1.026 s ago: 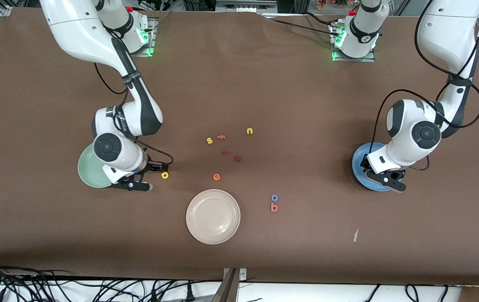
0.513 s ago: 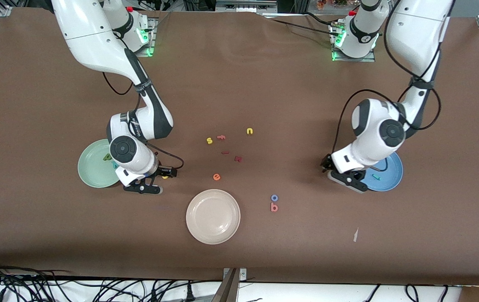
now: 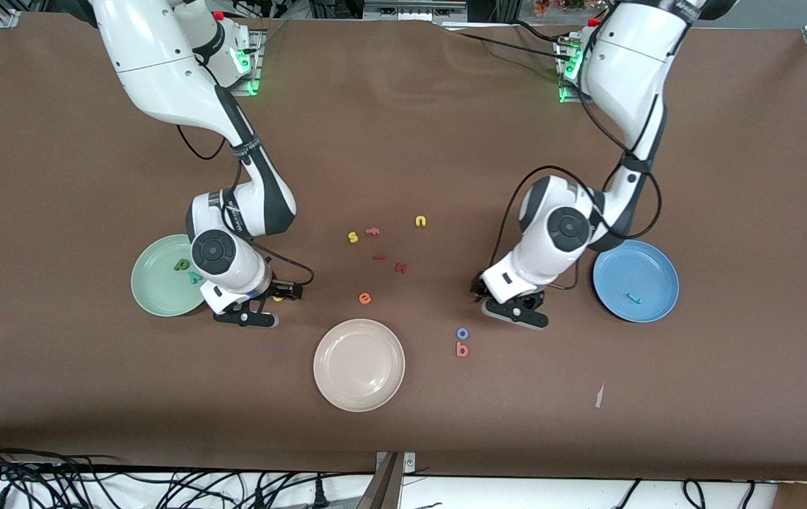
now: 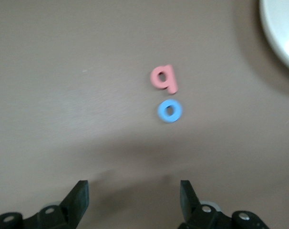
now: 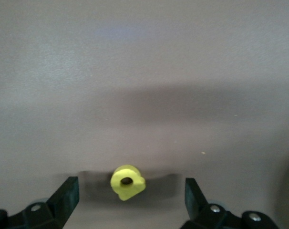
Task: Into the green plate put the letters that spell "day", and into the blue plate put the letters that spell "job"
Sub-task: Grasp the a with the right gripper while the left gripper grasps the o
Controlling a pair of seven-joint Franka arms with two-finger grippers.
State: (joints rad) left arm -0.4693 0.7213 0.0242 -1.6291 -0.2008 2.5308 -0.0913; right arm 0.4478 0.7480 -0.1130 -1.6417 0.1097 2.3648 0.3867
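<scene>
Starting at the right arm's end of the bench, the green plate (image 3: 155, 283) already holds the dark green "d" (image 3: 181, 265) and the teal "y" (image 3: 194, 278), which lie close together. Just beside that plate, my right fingers (image 5: 130, 193) stand wide and low over the bench. The yellow "a" (image 5: 128, 182) lies flat between them and neither pad touches it.

That letter is a tiny scrap of foam: almost weightless, soft enough to squash, and likely to skid or flip if one pad arrives first. I would close evenly across its round body, low against the bench, with a light squeeze.

Mid-bench are letters I do not need, a yellow "s" (image 3: 352, 237), a yellow "n" (image 3: 420, 221), an orange "e" (image 3: 365, 298) and some dark red ones. The cream plate (image 3: 359, 365) sits nearer the front camera.

Next come the blue "o" (image 4: 170, 110) and, almost touching it, the salmon "b" (image 4: 163, 78), which is the nearer of the two. My left fingers (image 4: 133, 195) hover wide and empty just short of the pair. Since they sit so close, I judge the ring is best pinched across its outer edge, from the sides clear of the "b".

Toward the left arm's end, the blue plate (image 3: 658, 272) carries the teal "j" (image 3: 633, 297).
</scene>
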